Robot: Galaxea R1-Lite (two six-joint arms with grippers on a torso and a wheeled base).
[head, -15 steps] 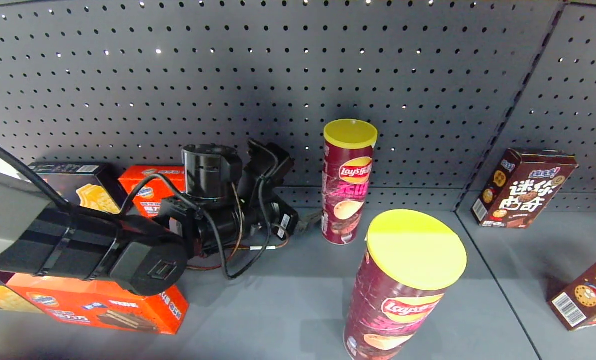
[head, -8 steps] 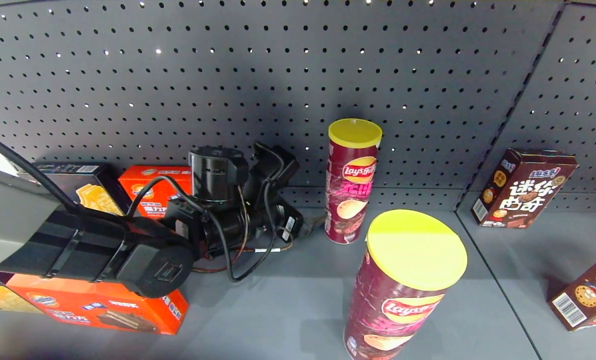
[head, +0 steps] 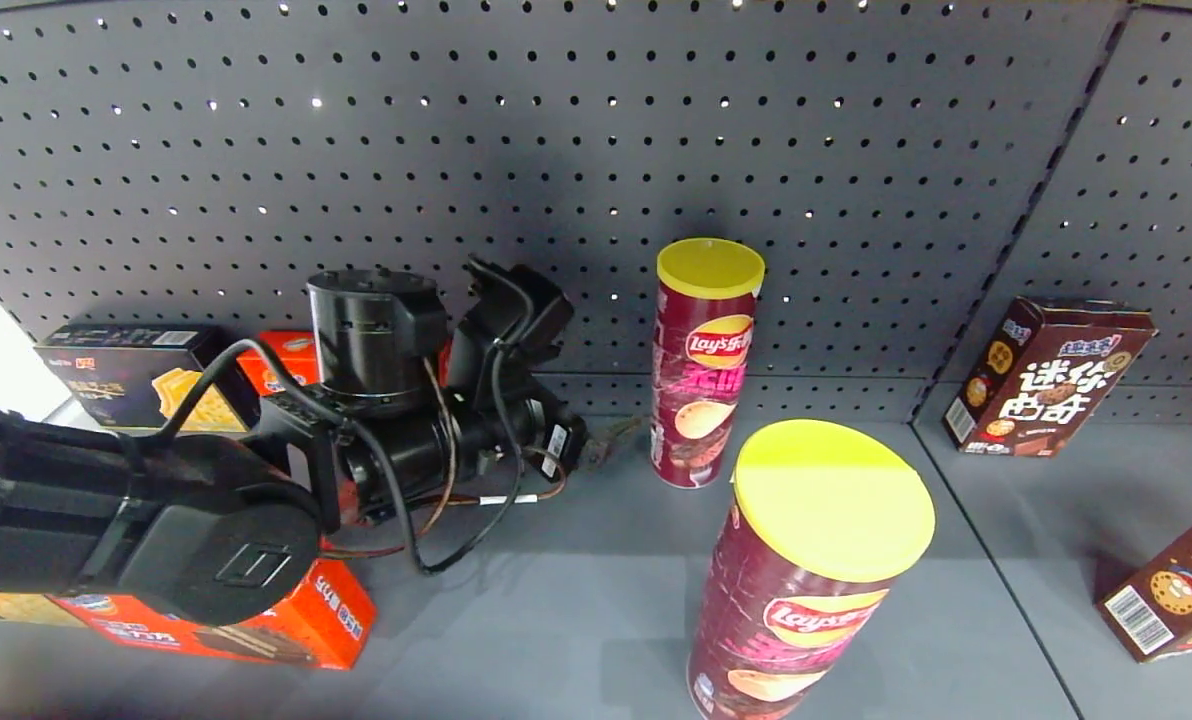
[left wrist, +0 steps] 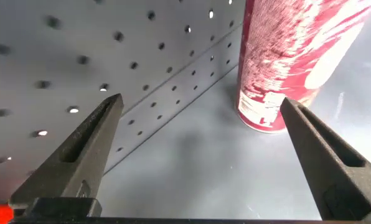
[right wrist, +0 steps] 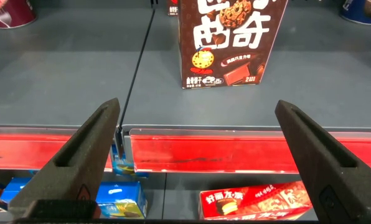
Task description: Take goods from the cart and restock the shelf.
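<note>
Two maroon chips cans with yellow lids stand upright on the grey shelf (head: pixel 556 600): the rear can (head: pixel 706 365) by the pegboard and the front can (head: pixel 816 570) nearer me. My left gripper (head: pixel 611 440) sits low on the shelf just left of the rear can, apart from it. In the left wrist view the left gripper (left wrist: pixel 199 102) is open and holds nothing, with the rear can (left wrist: pixel 291 62) beyond its fingertips. My right gripper (right wrist: pixel 197 107) is open and bare, facing a brown cookie box (right wrist: pixel 232 37) on the same shelf as the cans.
Orange wafer boxes (head: pixel 306 620) and a dark box (head: pixel 141 365) lie under and behind the left arm. Brown cookie boxes (head: pixel 1046 375) (head: pixel 1171 585) stand at the right, past a shelf divider. A red shelf edge strip (right wrist: pixel 204 152) has blue (right wrist: pixel 120 199) and red (right wrist: pixel 254 202) packs below it.
The rear can shifted slightly right a second ago and has stood still since. My left arm has pulled back to the left, away from it.
</note>
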